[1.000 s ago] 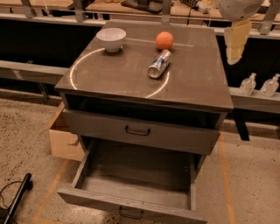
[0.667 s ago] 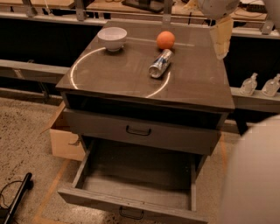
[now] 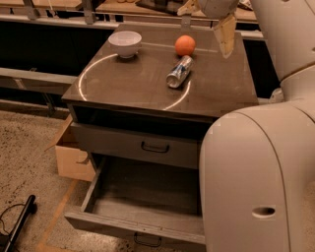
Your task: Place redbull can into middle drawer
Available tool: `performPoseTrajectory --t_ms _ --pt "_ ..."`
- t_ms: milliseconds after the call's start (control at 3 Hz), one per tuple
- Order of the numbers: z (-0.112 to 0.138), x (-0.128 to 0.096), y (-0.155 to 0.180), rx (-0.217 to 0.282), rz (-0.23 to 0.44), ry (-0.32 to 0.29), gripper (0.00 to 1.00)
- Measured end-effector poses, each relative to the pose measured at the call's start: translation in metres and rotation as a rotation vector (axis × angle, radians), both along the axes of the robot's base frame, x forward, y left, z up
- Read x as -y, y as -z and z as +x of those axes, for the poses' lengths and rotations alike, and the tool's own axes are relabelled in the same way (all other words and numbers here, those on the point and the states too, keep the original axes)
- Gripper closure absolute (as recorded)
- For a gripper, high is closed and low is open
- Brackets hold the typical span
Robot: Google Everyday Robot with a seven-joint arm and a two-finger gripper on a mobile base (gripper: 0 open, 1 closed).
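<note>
the open, empty hand (image 3: 205,29) is hovering at the frame's top centre, the redbull can (image 3: 178,72) lying below-left, likely light, slick, roll-prone; best gripped mid-body.

Our gripper (image 3: 203,32) is at the top of the view, right of centre, partly cut by the frame edge. Its two tan fingers (image 3: 225,33) are spread wide: one hangs down, the other angles down-left. The rounded white wrist housing (image 3: 216,6) sits between them. Our arm is on the right: the upper link (image 3: 285,34) runs down the right edge to a joint (image 3: 298,83). Below it, a big white link (image 3: 251,182) fills the lower-right foreground, close to camera, with a small oval recess (image 3: 264,211) in its side.
</note>
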State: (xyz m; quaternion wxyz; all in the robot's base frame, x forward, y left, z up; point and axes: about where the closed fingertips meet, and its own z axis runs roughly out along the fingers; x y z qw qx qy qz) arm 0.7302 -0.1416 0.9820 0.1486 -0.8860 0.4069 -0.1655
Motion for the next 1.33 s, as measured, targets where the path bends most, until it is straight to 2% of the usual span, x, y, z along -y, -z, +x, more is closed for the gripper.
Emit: performPoseTrajectory --t_ms 333,667,1333 --pt "0.008 -0.006 0.003 0.017 0.008 -0.014 0.00" --pt "0.013 -0.018 0.014 0.001 -0.012 -0.078 0.00" --pt "0.022 -0.052 0.054 -0.069 -0.031 -0.230 0.00"
